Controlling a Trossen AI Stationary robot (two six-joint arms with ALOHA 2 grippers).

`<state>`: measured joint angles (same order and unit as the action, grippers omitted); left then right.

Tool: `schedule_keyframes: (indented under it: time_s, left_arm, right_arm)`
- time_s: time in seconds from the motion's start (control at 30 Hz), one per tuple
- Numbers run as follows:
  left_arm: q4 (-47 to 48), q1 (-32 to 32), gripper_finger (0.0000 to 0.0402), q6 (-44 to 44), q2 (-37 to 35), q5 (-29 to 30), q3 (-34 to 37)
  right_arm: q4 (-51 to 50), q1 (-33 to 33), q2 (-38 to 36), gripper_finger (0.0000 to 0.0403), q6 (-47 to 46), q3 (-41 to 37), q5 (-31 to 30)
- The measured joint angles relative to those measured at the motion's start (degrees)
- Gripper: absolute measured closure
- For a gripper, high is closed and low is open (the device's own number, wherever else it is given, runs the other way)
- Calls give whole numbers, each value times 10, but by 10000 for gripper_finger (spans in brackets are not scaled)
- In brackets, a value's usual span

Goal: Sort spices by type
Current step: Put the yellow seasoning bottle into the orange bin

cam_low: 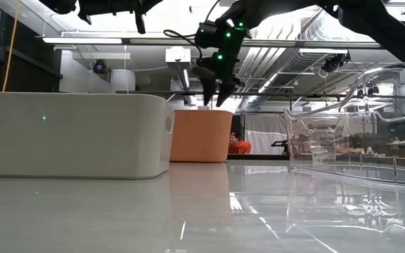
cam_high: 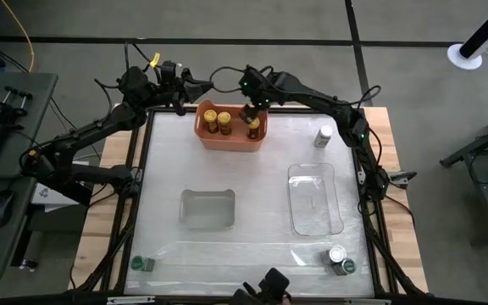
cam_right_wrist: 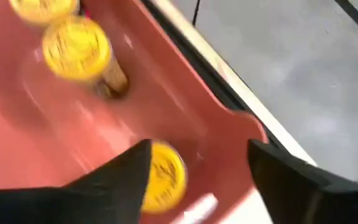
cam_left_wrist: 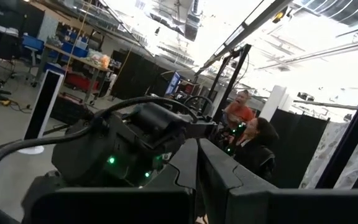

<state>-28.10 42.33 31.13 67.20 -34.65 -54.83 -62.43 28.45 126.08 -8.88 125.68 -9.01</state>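
Three yellow-lidded spice jars stand in the orange tub [cam_high: 231,135] at the table's far edge: two at its left [cam_high: 217,120] and one at its right [cam_high: 253,129]. My right gripper [cam_right_wrist: 197,180] hangs open just above the tub's right end. The right jar [cam_right_wrist: 165,177] stands below it, next to one finger, apart from it. A silver-lidded jar [cam_high: 324,135] stands at the far right. Another silver jar [cam_high: 337,254] and a green-lidded one [cam_high: 346,268] stand at the near right. A second green jar [cam_high: 139,264] stands at the near left. My left gripper [cam_high: 186,87] waits shut beyond the tub's far left corner.
A white tub [cam_high: 207,208] stands at the table's middle and a clear rectangular tub [cam_high: 315,199] to its right. Bare table lies between the tubs and the near edge. People sit in the room beyond the table [cam_left_wrist: 247,124].
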Motion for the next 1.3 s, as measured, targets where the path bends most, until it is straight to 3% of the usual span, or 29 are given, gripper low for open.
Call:
schedule_keyframes:
  time_s: [0.07, 0.2, 0.23, 0.33, 0.73, 0.97, 1.3]
  left_arm:
    - [0, 0, 401, -7, 0, 0, 0]
    - [0, 0, 401, -8, 0, 4, 0]
    - [0, 0, 401, -8, 0, 5, 0]
    - [0, 0, 401, -9, 0, 5, 0]
    - [7, 0, 401, -23, 0, 35, 0]
    - [18, 0, 401, -23, 0, 35, 0]
    - [17, 0, 401, -23, 0, 34, 0]
  right_arm:
    - [-35, 3, 0, 197, 30, 7, 1]
    - [-71, 3, 0, 358, 92, 8, 19]
    - [-71, 3, 0, 380, 107, 7, 39]
    - [-68, 3, 0, 387, 151, -1, 72]
    - [-117, 3, 0, 402, 274, -14, 63]
    - [-117, 1, 26, 402, 284, -14, 74]
    - [-112, -1, 60, 402, 289, -14, 45]
